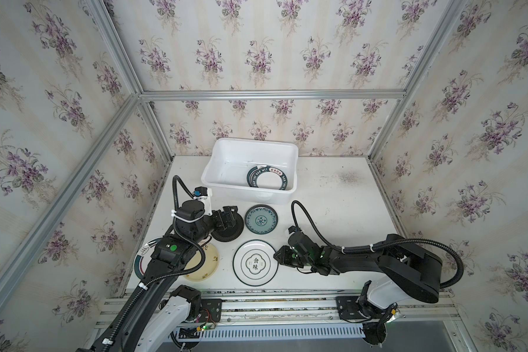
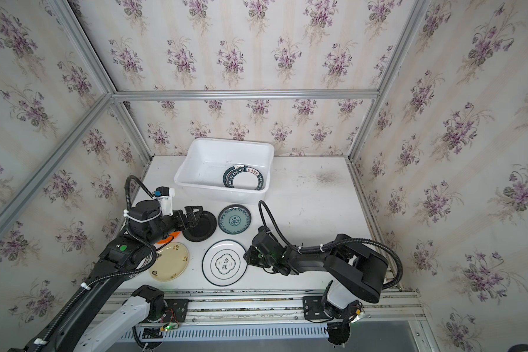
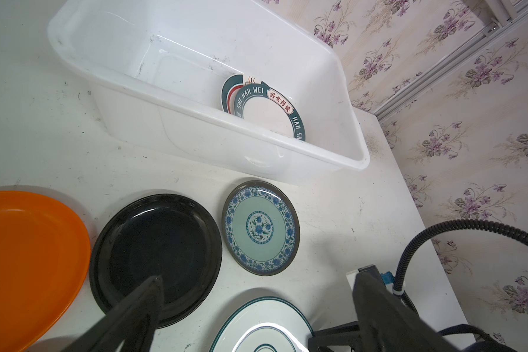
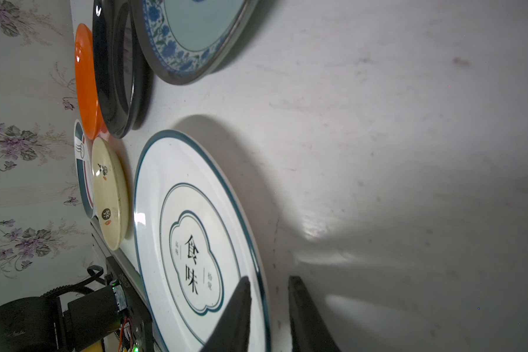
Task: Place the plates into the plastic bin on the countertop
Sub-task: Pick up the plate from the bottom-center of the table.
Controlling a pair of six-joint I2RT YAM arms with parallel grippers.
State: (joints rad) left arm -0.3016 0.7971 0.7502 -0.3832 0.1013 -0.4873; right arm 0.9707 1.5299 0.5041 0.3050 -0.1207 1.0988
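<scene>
The right gripper [image 4: 269, 282] is nearer: jaws narrow, astride the rim of the white plate [image 4: 165, 170] at its 3 o'clock, not visibly pinching. It lies flat on the countertop [image 1: 333, 213], bin [image 1: 226, 158] at its 12. The left gripper [image 3: 260, 275] gapes empty above the black plate [image 3: 156, 243].

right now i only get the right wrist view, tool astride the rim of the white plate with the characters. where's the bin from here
Observer: The plastic bin stands at the back of the countertop, beyond the teal-patterned plate as seen from your white plate.
Operator: anything in it yet
Observer: Two plates, overlapping, lie at its right end.
Operator: and the left tool
Observer: The left tool is wide open over the black plate; it does not touch it.
</scene>
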